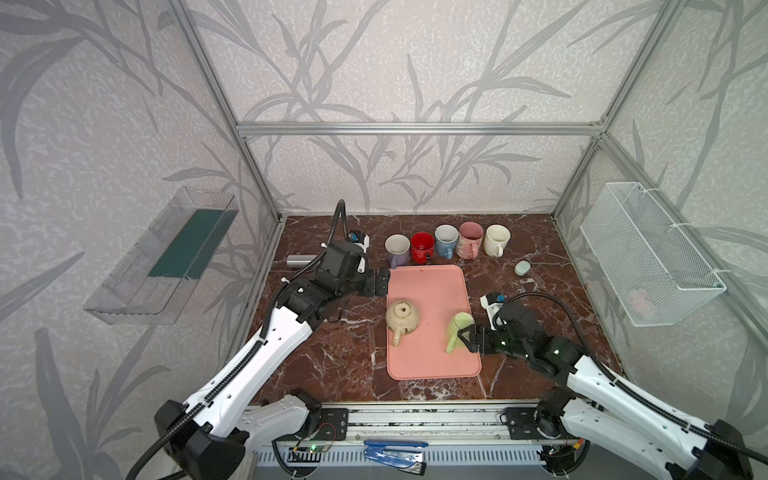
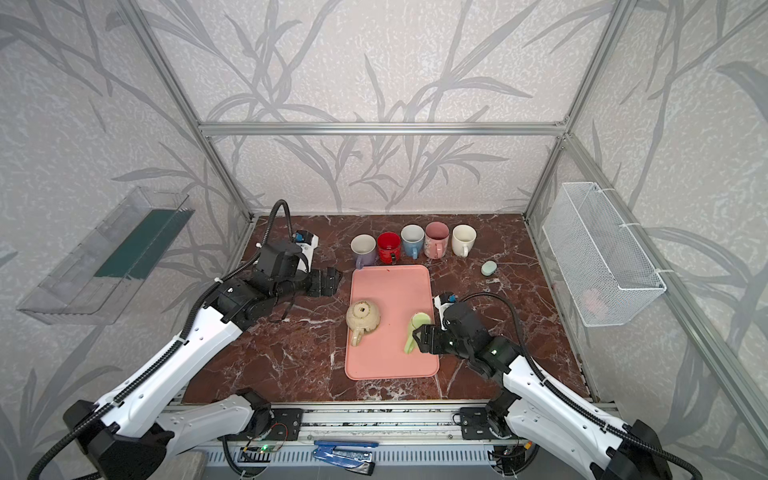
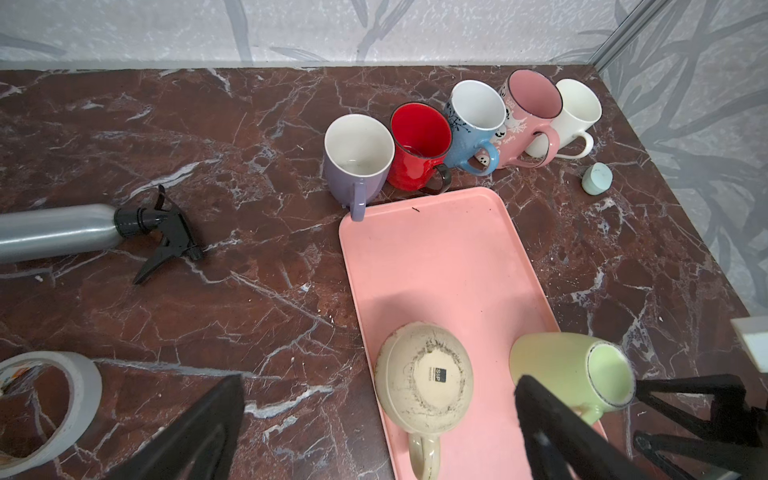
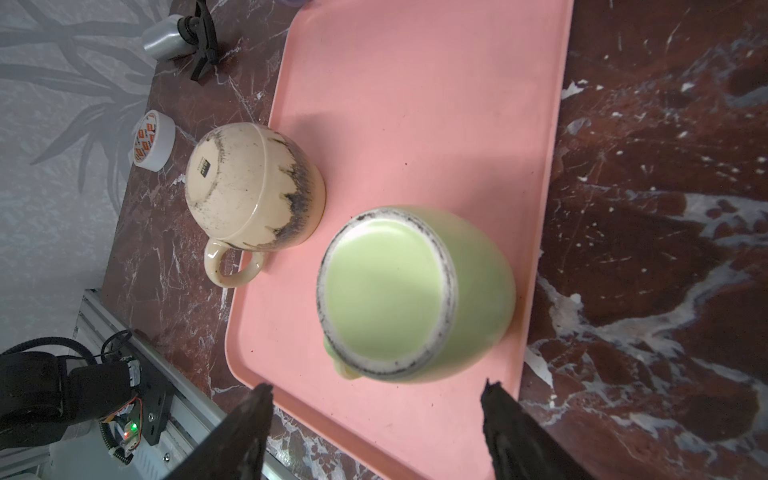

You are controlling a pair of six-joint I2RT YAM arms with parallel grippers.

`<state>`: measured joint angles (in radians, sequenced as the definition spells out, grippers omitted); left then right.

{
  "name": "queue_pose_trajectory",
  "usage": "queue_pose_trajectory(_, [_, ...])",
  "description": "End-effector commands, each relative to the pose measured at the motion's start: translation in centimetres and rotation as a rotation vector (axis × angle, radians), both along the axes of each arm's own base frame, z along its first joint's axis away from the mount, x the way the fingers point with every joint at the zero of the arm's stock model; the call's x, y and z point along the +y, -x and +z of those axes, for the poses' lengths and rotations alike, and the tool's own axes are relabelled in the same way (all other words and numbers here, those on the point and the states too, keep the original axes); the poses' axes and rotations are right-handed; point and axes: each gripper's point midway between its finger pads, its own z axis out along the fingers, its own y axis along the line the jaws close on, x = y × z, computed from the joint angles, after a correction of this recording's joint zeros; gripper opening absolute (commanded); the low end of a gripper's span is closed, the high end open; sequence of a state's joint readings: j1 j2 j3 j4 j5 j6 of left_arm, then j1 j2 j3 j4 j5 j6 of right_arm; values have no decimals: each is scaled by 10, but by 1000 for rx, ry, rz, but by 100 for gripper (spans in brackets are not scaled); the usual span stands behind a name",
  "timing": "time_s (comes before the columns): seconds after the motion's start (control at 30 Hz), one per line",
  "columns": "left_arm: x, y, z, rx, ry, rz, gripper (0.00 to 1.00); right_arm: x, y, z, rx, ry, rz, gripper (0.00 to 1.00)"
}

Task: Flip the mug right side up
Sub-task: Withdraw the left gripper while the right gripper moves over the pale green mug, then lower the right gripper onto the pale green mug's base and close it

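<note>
The light green mug (image 1: 459, 325) sits in the lower right part of the pink tray (image 1: 428, 286) in both top views, its bottom ring turned toward the right gripper (image 1: 465, 338). It appears tipped rather than flat on its rim, though blur leaves the exact lean uncertain. The right gripper's jaws are spread wide just beside the mug, with nothing clamped between them. The beige mug (image 1: 402, 318) stands upside down at the tray's lower left, handle pointing toward the bottom of the frame. The left gripper (image 1: 383, 282), jaws also spread and empty, hovers at the tray's upper left corner. A row of five upright mugs (image 1: 446, 240) lines the marble tabletop (image 1: 332, 353) above the tray.
</note>
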<state>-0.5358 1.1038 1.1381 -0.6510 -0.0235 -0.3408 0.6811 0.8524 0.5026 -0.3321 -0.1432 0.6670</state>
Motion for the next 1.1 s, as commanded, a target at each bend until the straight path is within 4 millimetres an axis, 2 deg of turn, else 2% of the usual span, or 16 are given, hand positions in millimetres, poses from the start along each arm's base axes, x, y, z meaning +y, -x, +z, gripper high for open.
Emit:
queue_pose_trajectory(0.0, [6, 11, -6, 8, -20, -10, 99, 12, -4, 3, 3, -49, -1, 79])
queue_pose_trajectory(0.57, [10, 20, -14, -6, -31, -35, 99, 36, -40, -4, -7, 43, 17, 79])
queue_pose_trajectory(0.77, [11, 22, -17, -8, -36, -42, 99, 34, -51, -10, -27, 165, 41, 79])
queue_pose_trajectory(1.07, [11, 23, -17, -14, -41, -50, 99, 32, -51, -19, -22, 353, 98, 77])
